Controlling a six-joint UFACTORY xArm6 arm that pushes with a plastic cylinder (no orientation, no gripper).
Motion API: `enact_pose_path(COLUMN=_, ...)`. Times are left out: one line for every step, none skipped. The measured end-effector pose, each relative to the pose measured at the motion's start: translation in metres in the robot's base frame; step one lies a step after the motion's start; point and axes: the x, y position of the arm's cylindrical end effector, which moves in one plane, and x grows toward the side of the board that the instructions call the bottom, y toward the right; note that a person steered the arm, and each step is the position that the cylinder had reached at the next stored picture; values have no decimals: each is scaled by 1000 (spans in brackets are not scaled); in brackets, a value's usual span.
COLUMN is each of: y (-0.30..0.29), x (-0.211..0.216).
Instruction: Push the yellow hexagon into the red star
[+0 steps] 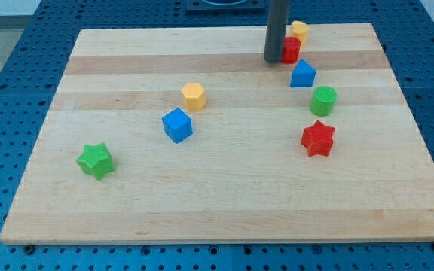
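Nearest sits one green star (pixel 96 161), then two blue blocks (pixel 177 125), two yellows including the hexagon (pixel 193 95) well left of the red star (pixel 318 138), while my tip (pixel 274 59), holding nothing, touches another red block (pixel 291 50).

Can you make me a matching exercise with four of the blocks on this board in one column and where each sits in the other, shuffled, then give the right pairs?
Column one:
1. yellow hexagon
2. red star
3. green star
4. blue cube

Column two:
A. nearest the board's lower left corner
B. just below and left of the yellow hexagon
C. on the view's right, below the green cylinder
D. near the board's middle, far left of my tip

Pairs: 1-D, 2-C, 3-A, 4-B
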Motion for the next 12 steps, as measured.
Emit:
enact_pose_path(y=-68, x=-9)
enact_pose_path(y=-136, x=-6)
enact_pose_path(y=-186, x=27)
enact_pose_path(y=-192, x=46)
enact_pose_path(y=-192, x=67)
enact_pose_path(y=-192, x=101)
enact_pose_path(y=-192, x=101)
enact_pose_path(y=-175, x=101)
enact_pose_path(y=-133, x=101)
enact_pose_path(y=-95, x=101)
enact_pose_path(y=-71, x=101)
enact_pose_path(y=-67, x=92)
